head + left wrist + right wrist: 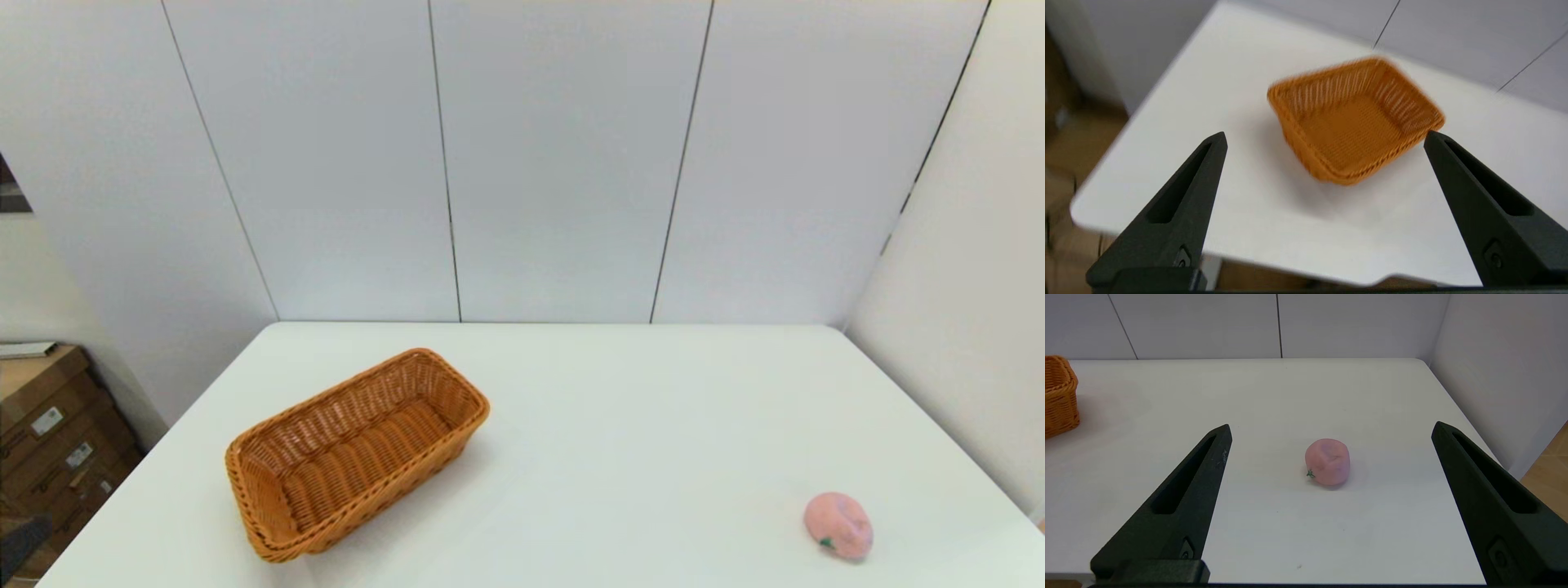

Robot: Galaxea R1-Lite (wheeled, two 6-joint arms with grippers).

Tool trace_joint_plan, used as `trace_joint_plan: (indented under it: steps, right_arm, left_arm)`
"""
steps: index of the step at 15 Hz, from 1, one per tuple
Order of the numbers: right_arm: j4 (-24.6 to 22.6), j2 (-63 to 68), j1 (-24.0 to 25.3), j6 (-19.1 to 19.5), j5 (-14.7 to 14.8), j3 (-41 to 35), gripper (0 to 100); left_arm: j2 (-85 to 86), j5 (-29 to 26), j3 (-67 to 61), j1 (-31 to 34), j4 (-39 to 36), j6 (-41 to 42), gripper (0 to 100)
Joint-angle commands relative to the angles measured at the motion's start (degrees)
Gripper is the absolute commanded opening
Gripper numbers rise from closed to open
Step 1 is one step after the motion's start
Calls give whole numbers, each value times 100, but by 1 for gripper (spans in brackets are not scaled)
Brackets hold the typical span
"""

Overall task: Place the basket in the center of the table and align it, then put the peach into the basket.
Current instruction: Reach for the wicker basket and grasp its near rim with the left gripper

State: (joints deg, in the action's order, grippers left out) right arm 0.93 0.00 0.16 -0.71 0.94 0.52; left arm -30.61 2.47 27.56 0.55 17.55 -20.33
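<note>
The basket (357, 454) lies left on the table (637, 425), the peach (838, 526) near right.

The white table (620, 425) carries a wicker basket (355, 449), ahead of the left gripper (1325, 139), and a pink peach (838, 526), just ahead of the right gripper (1331, 430).

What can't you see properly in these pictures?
- Both arms: out of the head view.
- Basket: blurred in the left wrist view, so its weave is smeared between the open left hand.
- Basket in the right wrist view: cut off by the picture edge.
- Peach: its underside is hidden against the table, ahead of the open right hand.
</note>
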Motion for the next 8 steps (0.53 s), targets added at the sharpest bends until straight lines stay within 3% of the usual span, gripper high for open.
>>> trace_joint_plan:
  steps: [1, 8]
  right_arm:
    - [4, 0, 2, 9, 3, 0, 100]
    - [-5, 0, 2, -8, 3, 0, 100]
  left_arm:
    - [-3030, -45, 364, -125, 248, -1544, 100]
    - [-5684, -195, 830, -863, 231, -3099, 100]
